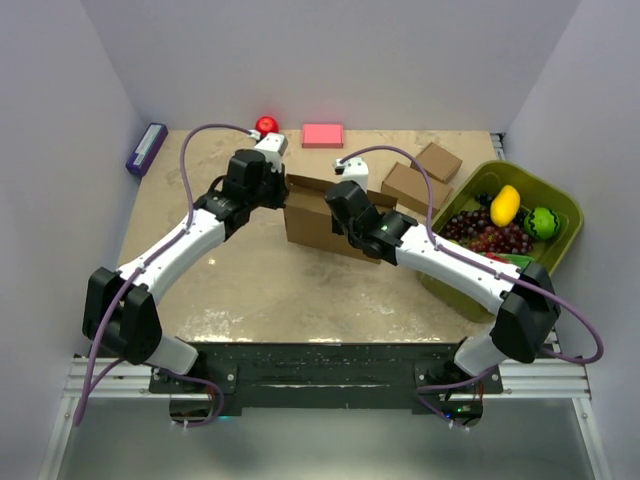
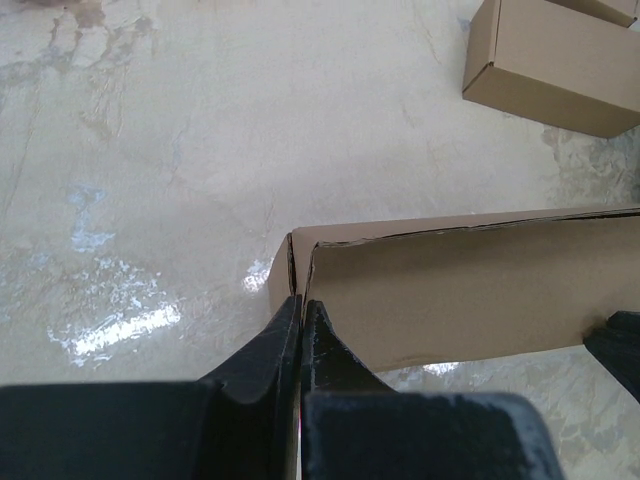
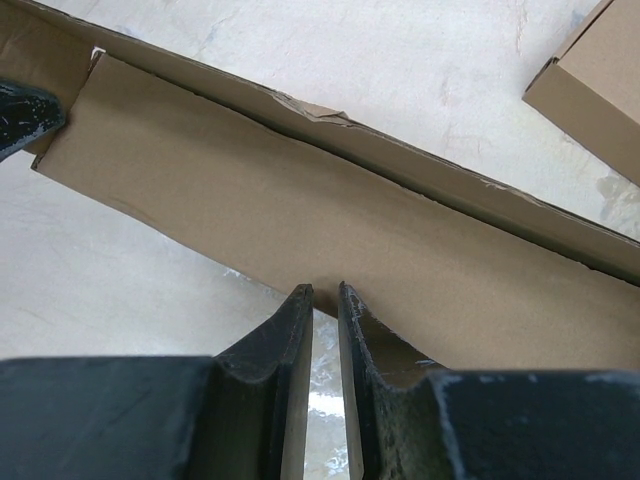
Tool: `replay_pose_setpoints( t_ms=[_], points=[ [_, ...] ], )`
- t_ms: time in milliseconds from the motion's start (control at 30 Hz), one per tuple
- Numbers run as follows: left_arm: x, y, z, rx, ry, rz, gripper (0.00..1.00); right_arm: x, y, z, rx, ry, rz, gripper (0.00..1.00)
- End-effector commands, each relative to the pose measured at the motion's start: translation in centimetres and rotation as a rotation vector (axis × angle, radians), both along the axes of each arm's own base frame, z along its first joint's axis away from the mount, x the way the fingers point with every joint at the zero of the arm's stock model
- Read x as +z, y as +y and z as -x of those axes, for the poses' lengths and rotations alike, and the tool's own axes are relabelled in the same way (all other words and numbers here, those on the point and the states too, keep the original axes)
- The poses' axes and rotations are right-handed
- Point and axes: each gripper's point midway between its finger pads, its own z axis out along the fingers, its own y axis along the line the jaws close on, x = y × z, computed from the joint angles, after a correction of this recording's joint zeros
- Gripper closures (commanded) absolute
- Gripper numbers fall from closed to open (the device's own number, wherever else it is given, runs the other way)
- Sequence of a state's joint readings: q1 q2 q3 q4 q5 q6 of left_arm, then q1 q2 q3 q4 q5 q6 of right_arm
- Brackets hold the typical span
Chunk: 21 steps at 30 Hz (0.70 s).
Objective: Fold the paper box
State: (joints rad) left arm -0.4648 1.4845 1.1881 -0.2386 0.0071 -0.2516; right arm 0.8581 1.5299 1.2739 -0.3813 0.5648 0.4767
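Note:
The paper box (image 1: 308, 222) is brown cardboard, partly raised, standing at the table's middle between both arms. My left gripper (image 1: 272, 190) is at its left end. In the left wrist view the left gripper (image 2: 301, 300) is shut on the upright corner edge of the box (image 2: 450, 300). My right gripper (image 1: 338, 205) is over the box's right part. In the right wrist view the right gripper (image 3: 325, 288) has a narrow gap with table showing through, its tips at the lower edge of a cardboard panel (image 3: 300, 210), holding nothing.
Two small closed brown boxes (image 1: 438, 161) (image 1: 408, 187) lie behind the box on the right. A green bin (image 1: 563, 196) with fruit stands at the right edge. A pink block (image 1: 322, 135), a red object (image 1: 266, 125) and a purple object (image 1: 146, 146) lie at the back.

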Motion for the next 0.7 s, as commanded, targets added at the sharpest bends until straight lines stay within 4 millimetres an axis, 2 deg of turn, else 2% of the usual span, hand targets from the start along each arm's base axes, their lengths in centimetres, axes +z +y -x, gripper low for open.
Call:
replay_pose_setpoints(
  t_ms=[0,333,467,533,667],
  points=[
    [-4.4,1.0,2.1,0.008,0.127,-0.056,1.0,-3.5,-2.0,2.1,-0.001,0.116,0.106,0.8],
    [-7.1,3.5,3.2,0.081,0.158,-0.144,1.0,-3.2,-2.0,2.2,0.001,0.111,0.093,0.8],
    [-8.4,3.8,3.9,0.08,0.186,-0.159,1.0,-3.3,-2.1,2.2,-0.002,0.115,0.096,0.8],
    [-8.3,3.6,3.9,0.066,0.18,-0.152,1.0,-3.3,-2.1,2.3,0.0,0.117,0.095,0.8],
    [-5.9,2.8,3.0,0.05,0.129,-0.114,1.0,-3.4,-2.0,2.3,0.001,0.118,0.095,0.8]
  ],
)
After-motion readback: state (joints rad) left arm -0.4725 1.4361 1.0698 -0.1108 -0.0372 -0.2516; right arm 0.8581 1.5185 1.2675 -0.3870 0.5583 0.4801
